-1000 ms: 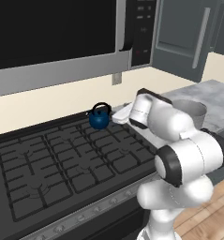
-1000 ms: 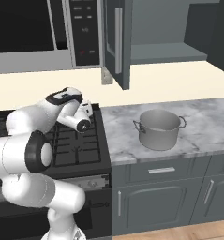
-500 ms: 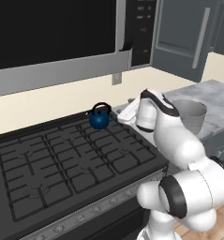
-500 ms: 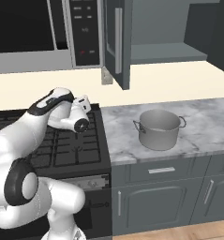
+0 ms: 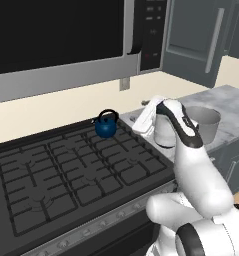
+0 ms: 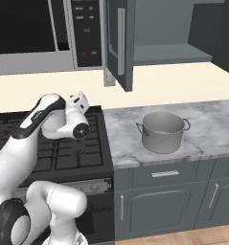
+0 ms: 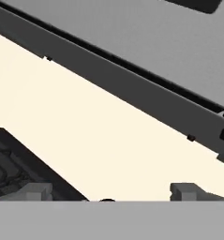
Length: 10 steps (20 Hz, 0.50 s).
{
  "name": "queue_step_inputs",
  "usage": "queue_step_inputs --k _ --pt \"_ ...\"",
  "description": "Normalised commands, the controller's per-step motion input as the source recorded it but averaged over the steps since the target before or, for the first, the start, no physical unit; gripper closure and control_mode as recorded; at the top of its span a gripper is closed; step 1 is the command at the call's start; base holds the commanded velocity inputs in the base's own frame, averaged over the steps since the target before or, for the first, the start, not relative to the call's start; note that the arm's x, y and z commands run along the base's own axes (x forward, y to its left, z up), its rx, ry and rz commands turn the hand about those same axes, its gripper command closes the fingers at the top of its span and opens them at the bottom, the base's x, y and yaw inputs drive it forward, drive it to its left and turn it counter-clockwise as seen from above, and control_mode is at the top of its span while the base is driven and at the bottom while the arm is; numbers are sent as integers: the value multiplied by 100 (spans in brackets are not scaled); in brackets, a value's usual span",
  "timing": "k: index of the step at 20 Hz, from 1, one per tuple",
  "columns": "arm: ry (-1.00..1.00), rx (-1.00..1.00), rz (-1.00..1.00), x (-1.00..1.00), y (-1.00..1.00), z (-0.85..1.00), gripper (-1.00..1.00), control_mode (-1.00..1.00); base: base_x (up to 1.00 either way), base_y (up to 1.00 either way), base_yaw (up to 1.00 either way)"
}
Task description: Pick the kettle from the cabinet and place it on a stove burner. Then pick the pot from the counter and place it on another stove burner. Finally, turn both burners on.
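The two-finger gripper (image 7: 108, 192) on the white arm stands with its jaws spread wide and nothing between them; in the hand view its two grey finger tips (image 7: 34, 191) rise at the lower edge against a cream wall (image 7: 99, 140), with the underside of the silver-black microwave (image 7: 146, 51) slanting across the top and a corner of the black cast-iron stove grate (image 7: 5, 164) at the lower left. From the base views the white hand (image 5: 146, 117) hovers above the right rear part of the wide black gas cooktop (image 5: 76, 170), close to the seam where it meets the white-grey veined marble counter (image 6: 207, 129). The small round glossy dark-blue kettle (image 5: 106, 125) with its black arched handle sits upright on the rear right burner section, just to the left of the hand and apart from it. The wide matte grey metal stockpot (image 6: 163, 131) with two small loop handles stands upright on the counter, to the right of the cooktop and well apart from the kettle. Above the counter, the dark grey wall cabinet (image 6: 173, 28) has its door (image 6: 120, 40) with the long silver bar handle swung open, showing a plain grey shelf (image 6: 171, 52). A silver knob strip (image 5: 106, 220) runs along the cooktop's front edge.
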Motion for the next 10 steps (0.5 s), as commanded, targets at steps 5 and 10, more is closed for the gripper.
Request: queue_step_inputs --k 5,10 --pt "-22 -22 7 -47 -5 44 -100 -100 0 0 0" --pt "-24 -27 6 -49 0 42 -100 -100 0 0 0"
